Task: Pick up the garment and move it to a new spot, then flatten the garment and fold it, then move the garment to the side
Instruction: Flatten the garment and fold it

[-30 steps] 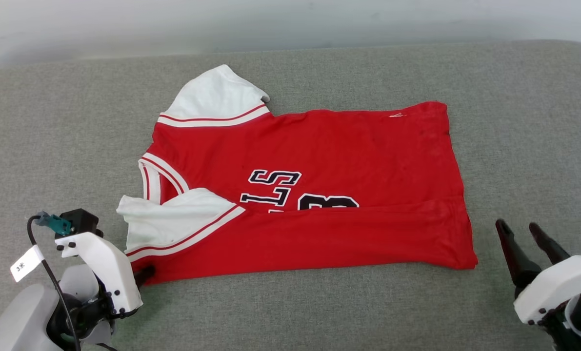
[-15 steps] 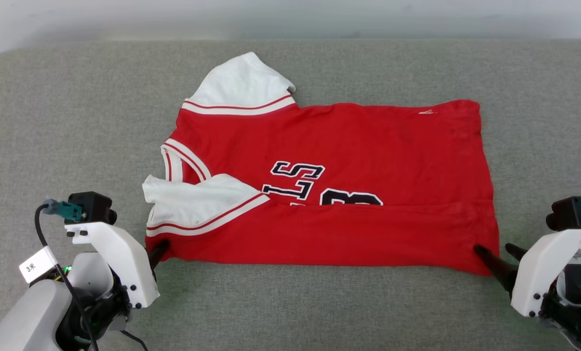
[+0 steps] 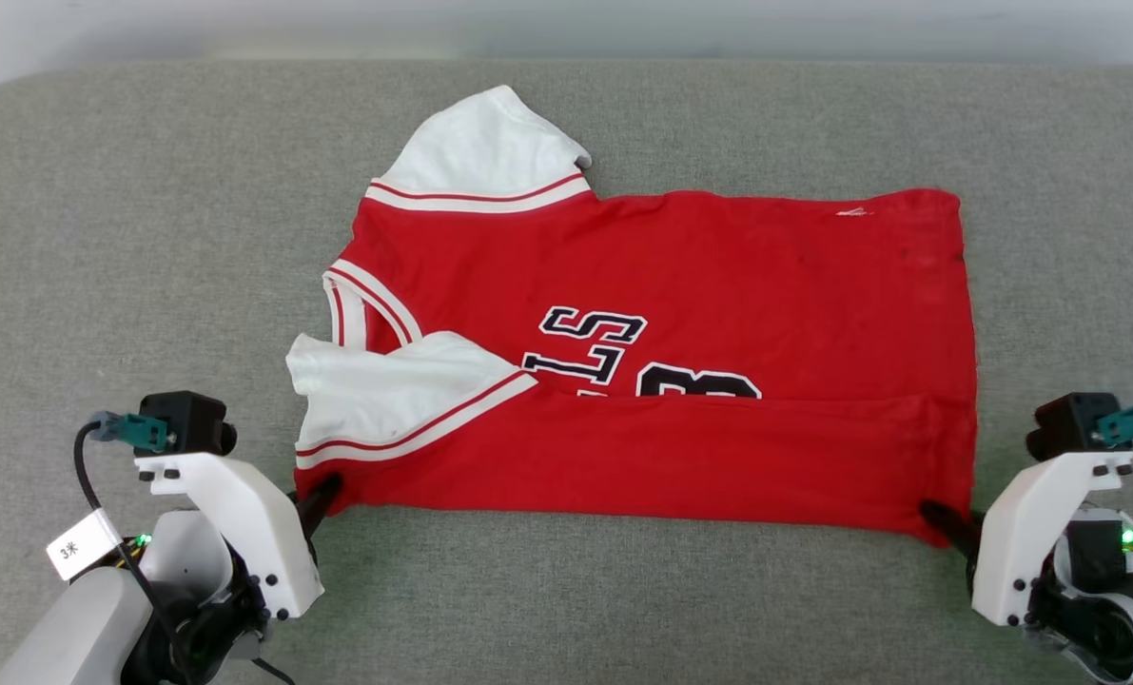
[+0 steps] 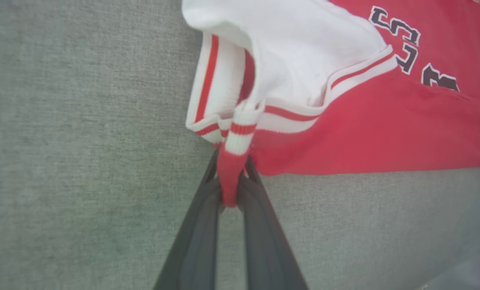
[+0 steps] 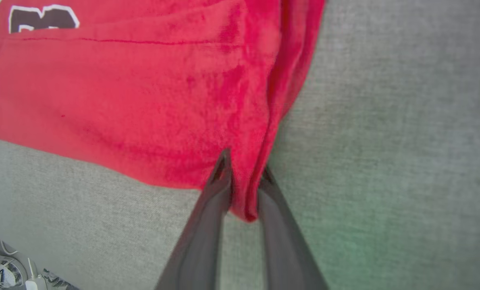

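The garment, a red jersey with white sleeves and black letters, lies sideways on the grey cloth surface. Its neck points left, and its near long edge is folded over the lower part of the print. My left gripper is shut on the near left corner. In the left wrist view, striped trim and red cloth of the garment are pinched in the left gripper. My right gripper is at the near right corner. In the right wrist view, the right gripper is closing on a bunched fold of the garment's hem.
The grey padded surface stretches wide on both sides and in front of the garment. Its far edge meets a pale wall at the top of the head view.
My right gripper came in from the right to the garment's near right corner and is closing on it. The left gripper kept its hold. The head camera shifted a little.
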